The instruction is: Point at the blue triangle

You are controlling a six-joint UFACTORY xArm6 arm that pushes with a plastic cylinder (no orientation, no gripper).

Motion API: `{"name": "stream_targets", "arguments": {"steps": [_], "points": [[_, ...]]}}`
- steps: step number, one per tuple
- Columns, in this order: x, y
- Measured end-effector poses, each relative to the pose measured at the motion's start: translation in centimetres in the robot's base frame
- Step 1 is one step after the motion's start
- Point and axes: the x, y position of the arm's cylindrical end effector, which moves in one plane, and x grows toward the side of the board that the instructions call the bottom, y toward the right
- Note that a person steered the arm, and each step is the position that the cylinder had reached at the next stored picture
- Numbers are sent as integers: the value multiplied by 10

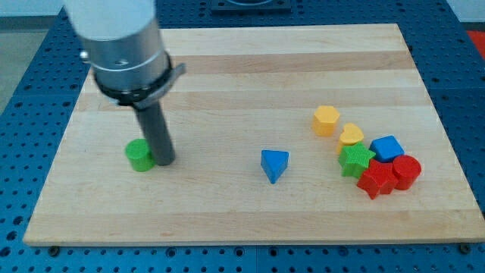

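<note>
Standing well to the view's left of the small blue triangular block [274,164], my tip [164,161] is seen touching, or almost touching, the right side of a small green round block [139,155] on the pale wooden counter [227,68]. The tool is only a straight dark rod with nothing to open or close, and nothing is clamped by it. The blue triangular block lies alone near the middle of the counter, slightly toward the view's bottom, with bare wood between it and the rod.

Several risks are judged from here. If the rod is moved without care, the green round block could be dragged or knocked, because it is so close. If the approach is too fast or too long, the blue triangular block could be pushed away instead of only pointed at. Overshooting further could disturb the cluster at the view's right: a yellow hexagonal block [326,120], a yellow heart-shaped block [351,136], a green star-shaped block [355,159], a blue block [387,147], a red star-shaped block [374,180] and a red round block [406,172].

The arm is held upright above the counter's left part, its grey cylindrical body [121,45] directly over the rod.
</note>
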Motion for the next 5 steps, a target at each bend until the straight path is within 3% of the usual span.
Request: {"name": "stream_targets", "arguments": {"steps": [1,3,5], "points": [[0,-18],[15,62],[65,143]]}}
